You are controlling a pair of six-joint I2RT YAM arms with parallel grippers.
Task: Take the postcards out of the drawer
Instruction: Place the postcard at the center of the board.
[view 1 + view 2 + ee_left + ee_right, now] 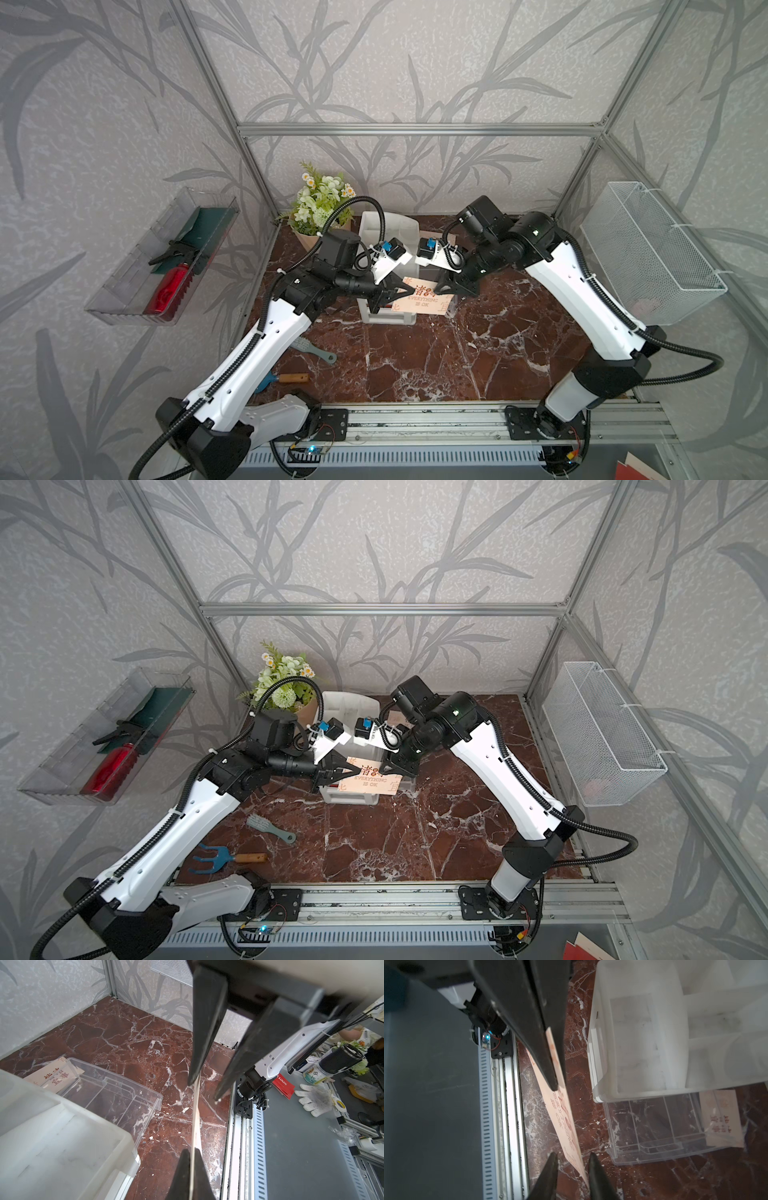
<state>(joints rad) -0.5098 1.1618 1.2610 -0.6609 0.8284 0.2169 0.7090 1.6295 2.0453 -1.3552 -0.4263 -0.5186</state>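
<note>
Grey leaf-patterned walls in an aluminium frame are noted around a red-brown marble surface (436,365). Two white-and-black arms are seen reaching from the front rail toward the back middle. A white wire basket (648,253) is hung on the right wall. A clear wall tray (120,291) on the left wall is seen to carry a red bottle (170,291). A white drawer unit (395,228) is stood at the back edge of the surface, near its middle, and its clear drawer (654,1126) is pulled out. A potted plant (320,203) is set at the back left corner. One cream postcard (419,297), printed with dark characters and the words EVERYTHING IS OK, is held in the air just in front of the unit, outside the drawer and tilted. The left gripper (405,291) is clenched on one end of it. At the other end the right gripper (202,1093) is released: its jaws stand apart with the card passing between them, close to one finger, though whether it touches cannot be told. A second postcard (720,1122), cream with red characters, is laid flat on the surface just beside the drawer's side wall, outside it. A grey brush (313,351) and a blue hand rake (212,860) with a wooden handle are recorded near the left edge, the rake toward the front left corner.
</note>
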